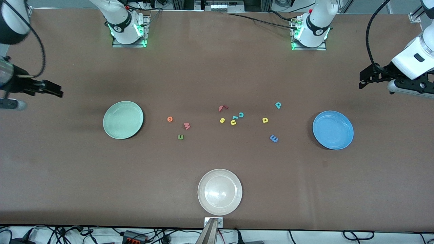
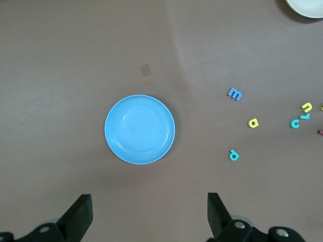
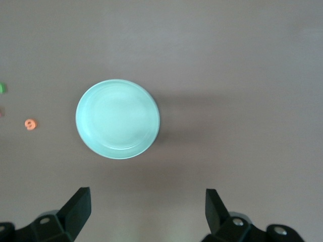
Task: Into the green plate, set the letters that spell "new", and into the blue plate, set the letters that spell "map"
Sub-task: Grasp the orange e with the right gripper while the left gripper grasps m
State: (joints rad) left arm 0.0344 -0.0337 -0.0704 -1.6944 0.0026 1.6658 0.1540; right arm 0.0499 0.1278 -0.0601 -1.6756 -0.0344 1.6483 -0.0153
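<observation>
The pale green plate (image 1: 123, 119) (image 3: 117, 119) lies toward the right arm's end, the blue plate (image 1: 333, 129) (image 2: 140, 129) toward the left arm's end; both hold nothing. Between them, on the table, lie the orange e (image 1: 170, 119) (image 3: 31, 124), red w (image 1: 186, 126) and dark green n (image 1: 180, 137), then the teal p (image 1: 278, 105) (image 2: 233, 155), yellow a (image 1: 265, 120) (image 2: 253, 122) and blue m (image 1: 274, 138) (image 2: 234, 94). My right gripper (image 1: 57, 90) (image 3: 147, 209) hangs open over bare table past the green plate. My left gripper (image 1: 362, 81) (image 2: 150, 212) hangs open past the blue plate.
A red f (image 1: 222, 108), yellow s (image 1: 222, 120), yellow u (image 1: 233, 122) and teal c (image 1: 241, 114) cluster mid-table between the two letter groups. A white plate (image 1: 219, 191) sits nearer the front camera, close to the table edge.
</observation>
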